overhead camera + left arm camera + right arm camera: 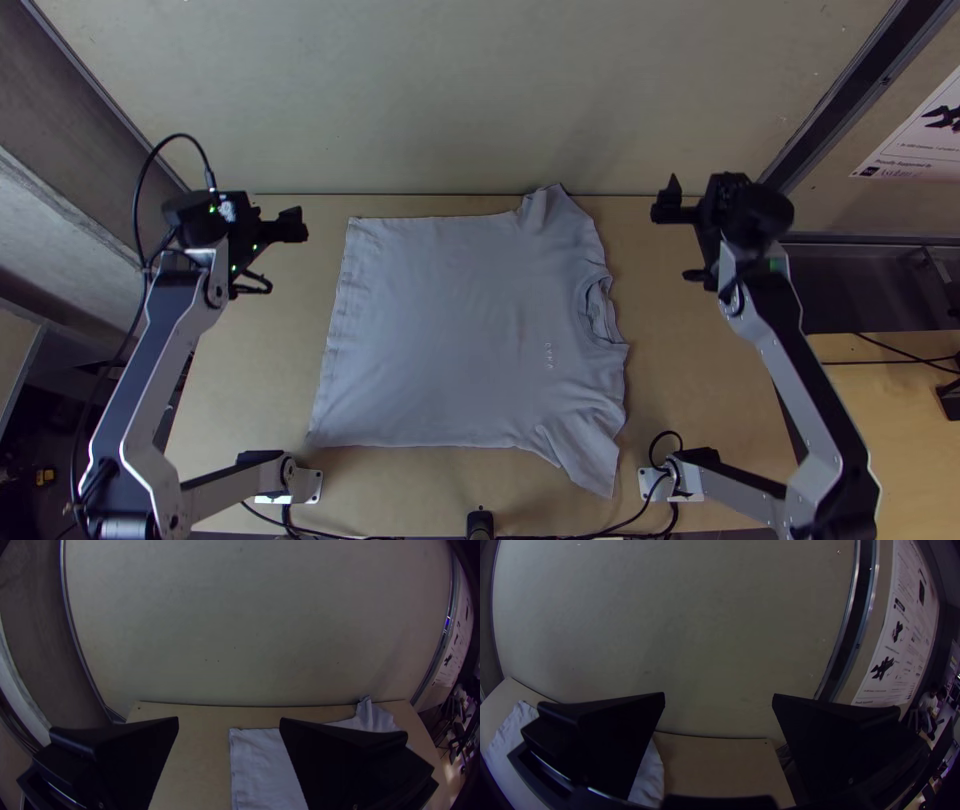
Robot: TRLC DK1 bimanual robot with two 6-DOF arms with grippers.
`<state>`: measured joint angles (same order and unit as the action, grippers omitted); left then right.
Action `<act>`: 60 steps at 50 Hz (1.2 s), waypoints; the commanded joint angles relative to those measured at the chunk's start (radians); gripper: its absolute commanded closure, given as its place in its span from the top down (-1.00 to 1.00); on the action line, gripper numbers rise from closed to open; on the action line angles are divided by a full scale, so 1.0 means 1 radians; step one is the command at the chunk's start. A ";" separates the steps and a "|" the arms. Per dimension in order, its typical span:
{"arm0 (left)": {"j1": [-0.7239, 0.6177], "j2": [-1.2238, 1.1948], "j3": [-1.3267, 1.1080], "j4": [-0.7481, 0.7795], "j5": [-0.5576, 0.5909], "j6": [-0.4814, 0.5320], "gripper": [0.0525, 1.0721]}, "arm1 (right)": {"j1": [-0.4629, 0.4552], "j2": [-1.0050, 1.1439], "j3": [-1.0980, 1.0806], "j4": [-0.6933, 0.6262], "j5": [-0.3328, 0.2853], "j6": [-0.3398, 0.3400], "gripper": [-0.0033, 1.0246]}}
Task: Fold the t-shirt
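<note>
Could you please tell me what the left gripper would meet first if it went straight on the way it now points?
The left gripper would probably meet the pale panel beyond the table first, though the depth is unclear.

T-shirt (450, 330): 1
Short sleeves (590, 455): 2, one per side
Neckline (597, 310): 1
Left arm (150, 360) + right arm (795, 380): 2 total
Left claw (283, 256) + right claw (672, 243): 2 total, one per arm
Claw fingers (135, 755): 4, i.e. 2 per claw
Tabletop (265, 380): 1
Large wall poster (897, 655): 1
Black cables (176, 136): several, exact count not resolvable
</note>
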<state>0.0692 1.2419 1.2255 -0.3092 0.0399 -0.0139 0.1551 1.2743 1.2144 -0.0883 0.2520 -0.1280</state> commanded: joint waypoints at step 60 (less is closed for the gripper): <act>-0.058 0.969 0.787 -0.353 -0.009 -0.224 0.86 | 0.017 0.870 0.850 -0.614 -0.166 0.358 0.92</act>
<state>0.0147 2.1548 1.9331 -0.6243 0.0395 -0.2161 0.1753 2.1082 2.0029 -0.6704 0.0887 0.1844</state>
